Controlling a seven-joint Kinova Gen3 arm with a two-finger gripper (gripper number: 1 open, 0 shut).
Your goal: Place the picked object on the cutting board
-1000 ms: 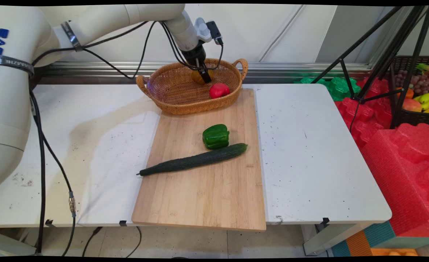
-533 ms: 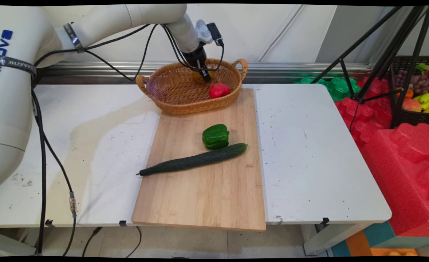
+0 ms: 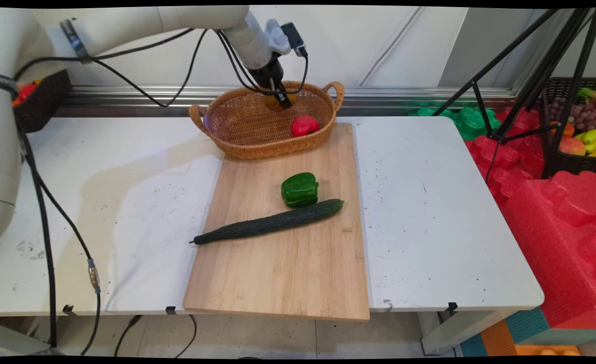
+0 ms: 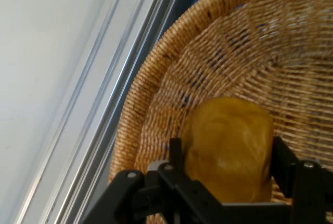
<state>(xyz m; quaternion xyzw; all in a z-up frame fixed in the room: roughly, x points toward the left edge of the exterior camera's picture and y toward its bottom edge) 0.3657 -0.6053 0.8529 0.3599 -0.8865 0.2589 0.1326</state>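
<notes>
While a dark cucumber [image 3: 270, 222] and a green bell pepper [image 3: 299, 189] lie touching on the wooden cutting board [image 3: 283, 268] at the near side, the wicker basket [image 3: 242, 136] beyond them holds a red fruit [image 3: 304, 125]. Above the basket's far rim, the gripper [image 4: 226, 174] is clamped on a yellow pepper [image 4: 229, 146], one finger pressing each flank so it hangs clear of the weave.

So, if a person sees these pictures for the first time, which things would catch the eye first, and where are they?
Probably the gripper inside the wicker basket at the table's far side, its fingers on both sides of a yellow-orange fruit. A red fruit lies in the same basket. Nearer the camera, a wooden cutting board carries a green bell pepper and, beside it, a long dark cucumber.
</notes>
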